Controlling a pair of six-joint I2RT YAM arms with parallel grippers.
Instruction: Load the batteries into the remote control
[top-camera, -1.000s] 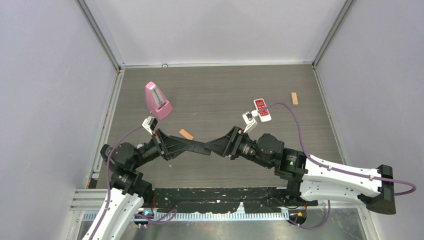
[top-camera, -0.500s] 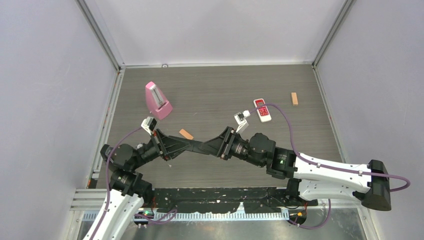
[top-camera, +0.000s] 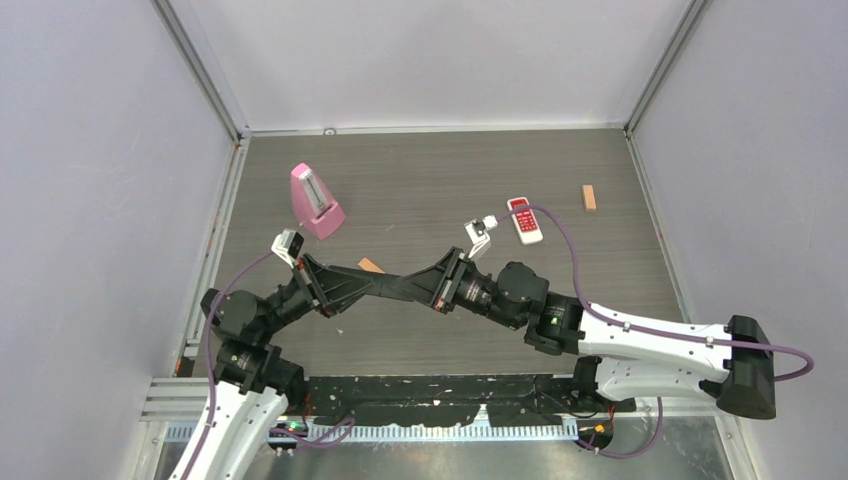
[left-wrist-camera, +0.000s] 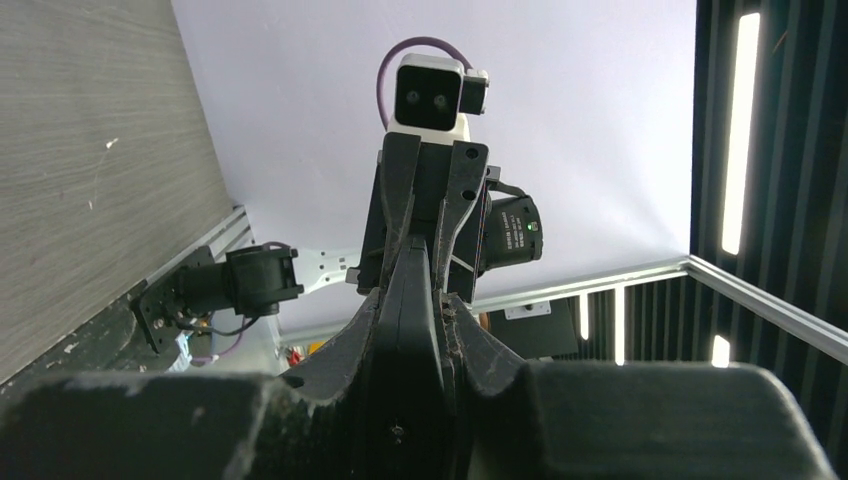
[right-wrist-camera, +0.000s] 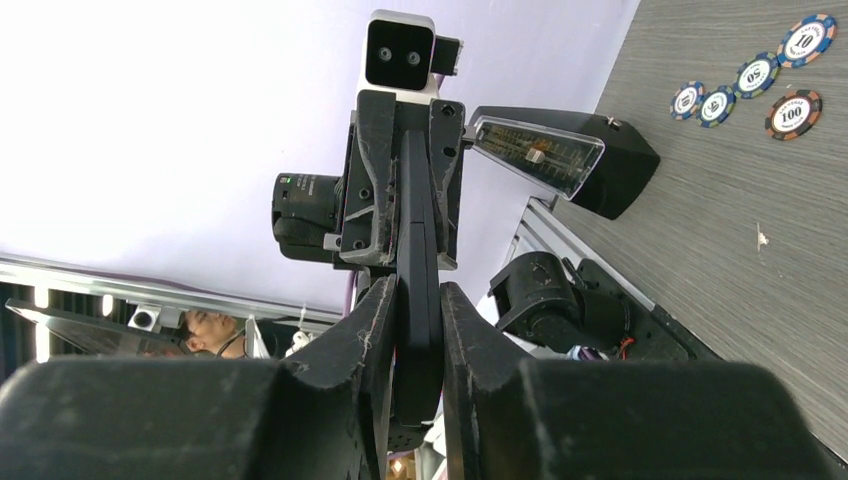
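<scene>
Fingers of our left gripper (left-wrist-camera: 415, 290) and right gripper (right-wrist-camera: 418, 290) clamp one black remote (right-wrist-camera: 418, 200); five poker chips (right-wrist-camera: 757, 75), two wooden blocks (top-camera: 589, 197).

Both arms stretched inward, left gripper (left-wrist-camera: 413, 300) and right gripper (right-wrist-camera: 415, 295) tip to tip, apparently both clamped.

Matt black plastic remote control (right-wrist-camera: 418, 300), matt wood-grain table (top-camera: 420, 170), tan wooden block (top-camera: 589, 198)

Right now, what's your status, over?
Left claw and right claw both shut on the black remote, mid-air. Batteries not in view. Nothing in the way.
</scene>
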